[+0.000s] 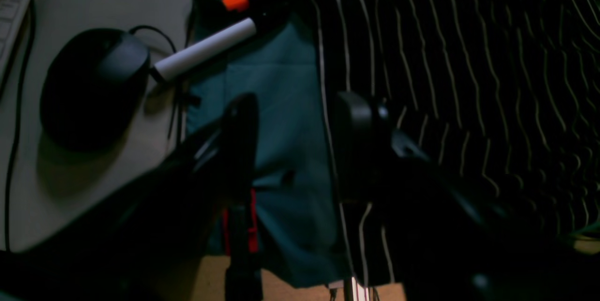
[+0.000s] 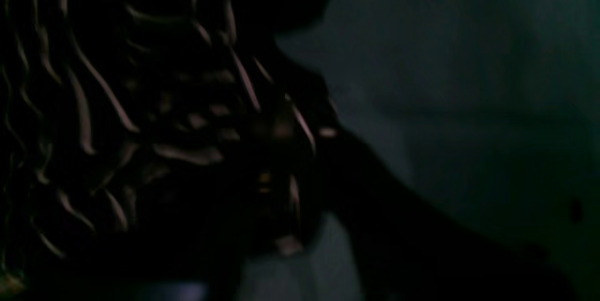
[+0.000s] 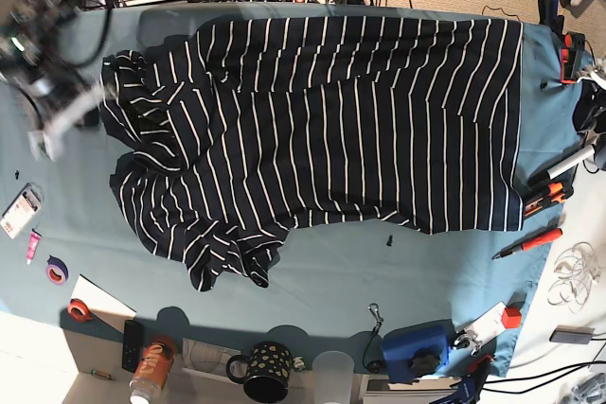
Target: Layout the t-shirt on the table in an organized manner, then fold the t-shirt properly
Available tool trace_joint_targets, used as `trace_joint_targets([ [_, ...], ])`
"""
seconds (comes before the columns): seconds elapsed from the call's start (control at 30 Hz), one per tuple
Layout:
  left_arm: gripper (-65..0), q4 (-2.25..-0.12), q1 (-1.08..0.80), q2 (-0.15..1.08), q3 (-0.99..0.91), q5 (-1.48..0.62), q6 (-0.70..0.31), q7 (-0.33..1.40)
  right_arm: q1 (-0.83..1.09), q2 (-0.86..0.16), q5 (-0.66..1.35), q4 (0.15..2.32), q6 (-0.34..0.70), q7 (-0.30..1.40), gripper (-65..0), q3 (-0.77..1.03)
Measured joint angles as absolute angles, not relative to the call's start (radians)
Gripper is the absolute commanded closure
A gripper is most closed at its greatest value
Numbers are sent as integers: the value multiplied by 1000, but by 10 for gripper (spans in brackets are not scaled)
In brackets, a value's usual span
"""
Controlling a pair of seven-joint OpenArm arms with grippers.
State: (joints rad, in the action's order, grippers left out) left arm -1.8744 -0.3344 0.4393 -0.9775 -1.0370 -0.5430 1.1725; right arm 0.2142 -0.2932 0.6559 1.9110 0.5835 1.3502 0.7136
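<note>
Left gripper (image 1: 295, 141) hangs with its jaws apart and nothing between them, high above the straight hem edge of the t-shirt (image 3: 322, 130) at the table's (image 3: 322, 281) side, where teal cloth shows beside the stripes. Beyond it, off the cloth, lie a black computer mouse (image 1: 93, 87) and a white-handled tool (image 1: 206, 48).

Right gripper is nearly shut, but whether it is opening or closing I cannot tell: its wrist view is dark, with bunched striped fabric close up and no clear fingers, and in the base view that arm is a blur at the far corner by the rumpled sleeve.

Judging by the lie of the cloth, laying out is in hand: the hem end is flat, while the sleeve and shoulder end is crumpled. Next, that end needs pulling outward and smoothing before any fold.
</note>
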Motion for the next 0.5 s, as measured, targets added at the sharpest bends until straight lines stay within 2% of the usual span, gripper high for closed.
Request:
trace_joint_targets([
  [0.07, -270, -1874, -335, 426, -978, -1037, -545, 1173, 264, -293, 654, 1911, 592, 1354, -255, 767],
  [0.23, -270, -1874, -334, 422, -978, -1037, -547, 1173, 344, -290, 672, 1892, 566, 1360, -257, 807],
  [0.33, -270, -1874, -334, 422, -978, -1037, -547, 1171, 349, -290, 740, 1805, 566, 1324, -257, 807],
  [0.5, -270, -1874, -335, 422, -978, -1037, -548, 1171, 348, -290, 738, 1659, 567, 1281, -257, 805],
])
